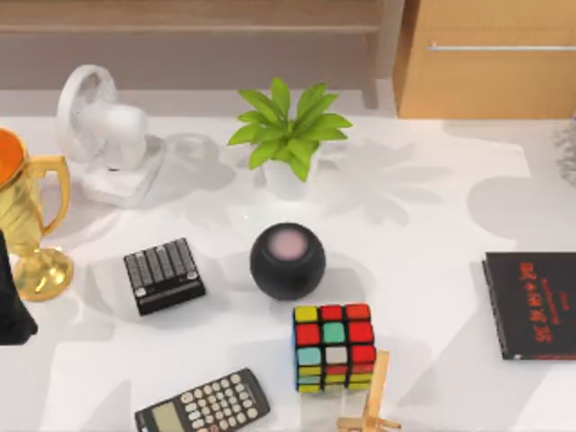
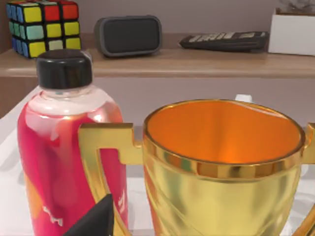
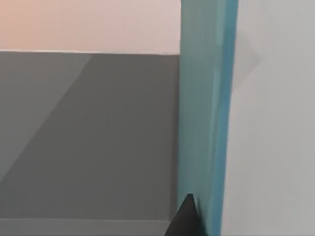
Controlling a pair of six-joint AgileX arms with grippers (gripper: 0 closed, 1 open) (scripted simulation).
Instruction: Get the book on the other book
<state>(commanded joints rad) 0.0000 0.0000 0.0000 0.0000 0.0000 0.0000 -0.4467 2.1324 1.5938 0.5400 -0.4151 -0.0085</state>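
The other book (image 1: 531, 304), thin and black with red lettering, lies flat at the table's right edge. In the right wrist view the book (image 3: 204, 123) appears very close as an upright teal-blue band with white beside it. A dark tip of my right gripper (image 3: 186, 219) sits against its teal face; whether it holds the book is unclear. My left gripper (image 1: 13, 310) is parked at the table's far left, beside a gold trophy (image 1: 31, 225).
A white fan (image 1: 103, 126) and a potted plant (image 1: 288, 135) stand at the back. A black round speaker (image 1: 287, 261), a ridged black device (image 1: 164, 274), a colour cube (image 1: 334, 346), a calculator (image 1: 203, 405) and a wooden stand (image 1: 371, 400) fill the middle and front. A pink bottle (image 2: 64, 162) stands by the trophy.
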